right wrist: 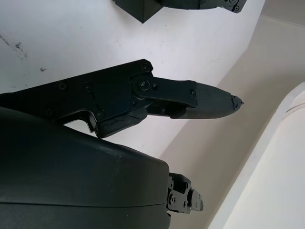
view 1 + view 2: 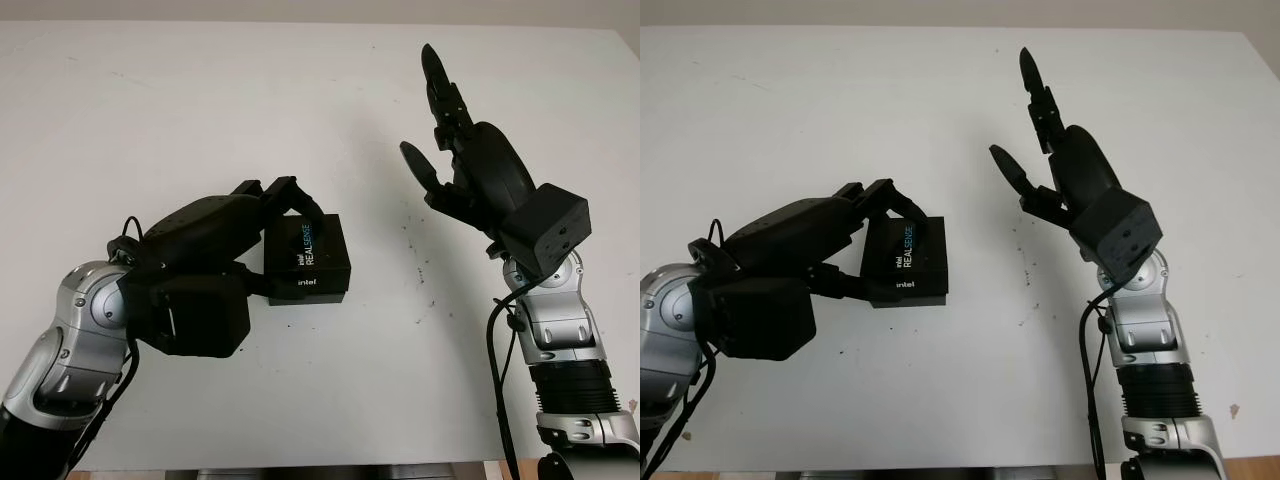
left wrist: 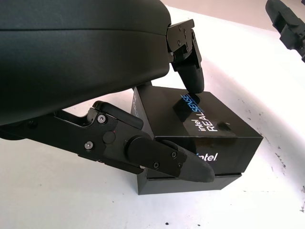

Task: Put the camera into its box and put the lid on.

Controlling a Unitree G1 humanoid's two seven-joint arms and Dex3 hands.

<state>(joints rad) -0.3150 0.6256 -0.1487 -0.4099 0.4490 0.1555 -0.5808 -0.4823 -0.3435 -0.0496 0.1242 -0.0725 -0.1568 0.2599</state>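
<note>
The left hand sits left of centre on the white table, clamped on the black box. One fingertip presses down on the lid, which is on the box but not yet fully down; a lower finger bears against the box's near side. The box stands on the table, just beside the palm. The right hand is raised above the table to the right, well apart from the box, open and holding nothing.
</note>
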